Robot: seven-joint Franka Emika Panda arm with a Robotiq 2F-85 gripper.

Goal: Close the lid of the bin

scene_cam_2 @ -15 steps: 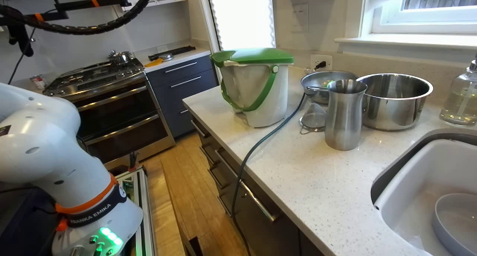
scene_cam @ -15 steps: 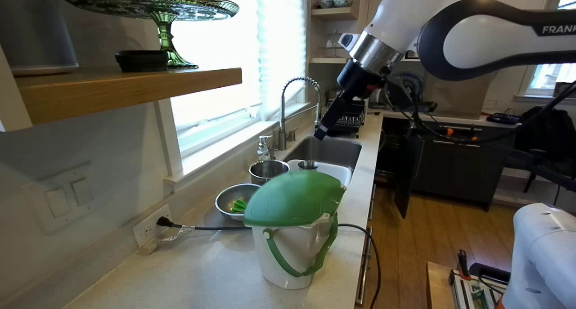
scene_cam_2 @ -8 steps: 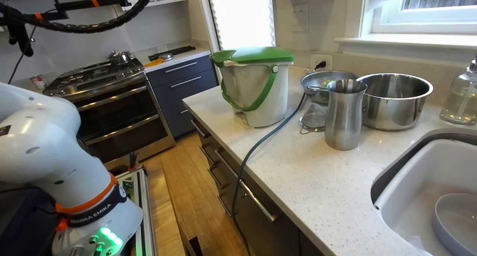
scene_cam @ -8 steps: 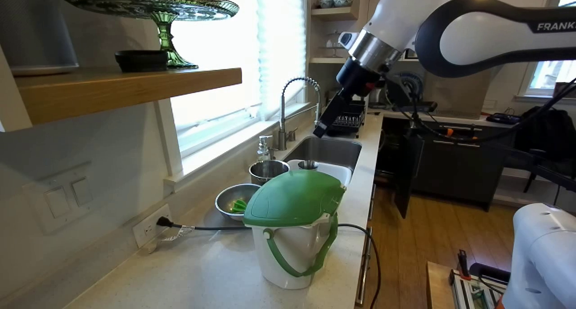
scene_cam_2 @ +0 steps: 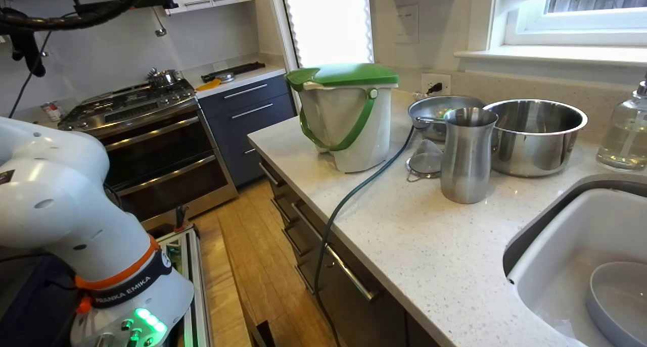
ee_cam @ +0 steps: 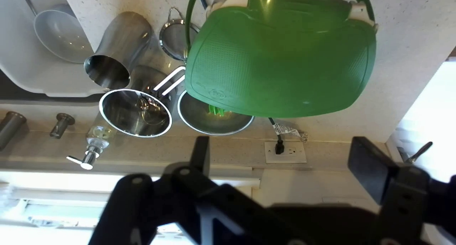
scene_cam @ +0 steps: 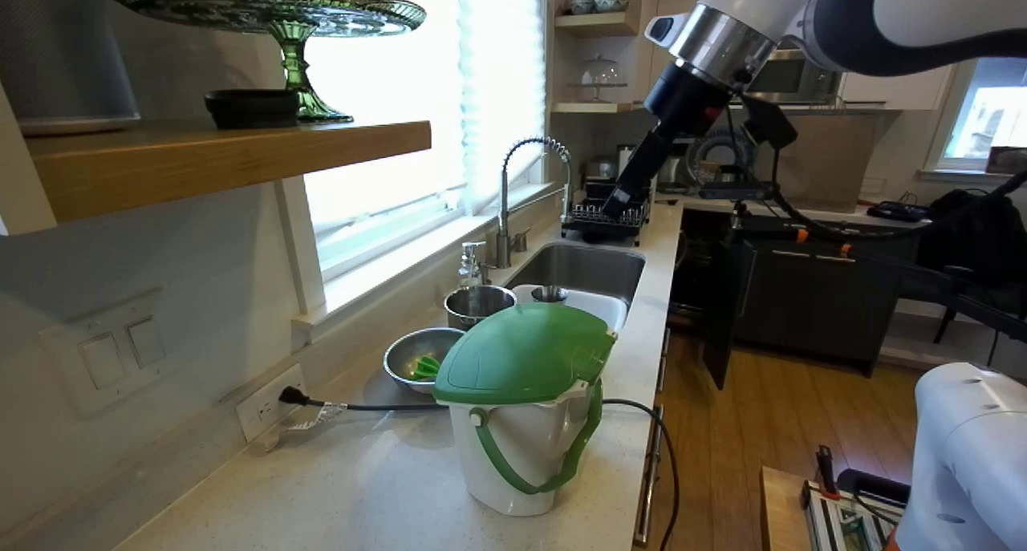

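The white bin [scene_cam: 497, 455] stands upright on the counter, its green handle hanging down; it also shows in an exterior view [scene_cam_2: 380, 130]. The domed green lid [scene_cam: 525, 354] lies over the bin's top, its rim along the bin's edge; it also shows in an exterior view [scene_cam_2: 354, 75]. In the wrist view the lid [ee_cam: 281, 59] fills the upper middle and hides most of the bin. My gripper [scene_cam: 616, 206] is in the air beyond and above the bin, apart from the lid. In the wrist view the gripper [ee_cam: 281, 141] has its fingers wide apart with nothing between.
Beside the bin are a metal bowl [scene_cam: 417, 350], a steel pot [scene_cam_2: 538, 140], a steel cup [scene_cam_2: 467, 160] and a small strainer [scene_cam_2: 424, 160]. A black cord [scene_cam_2: 369, 178] crosses the counter. The sink [scene_cam: 582, 266] and faucet [scene_cam: 503, 206] lie beyond. A shelf [scene_cam: 241, 162] overhangs.
My gripper has moved up and away from the bin, rightward in an exterior view; its tips have left the top of another exterior view. The bin and lid look essentially the same.
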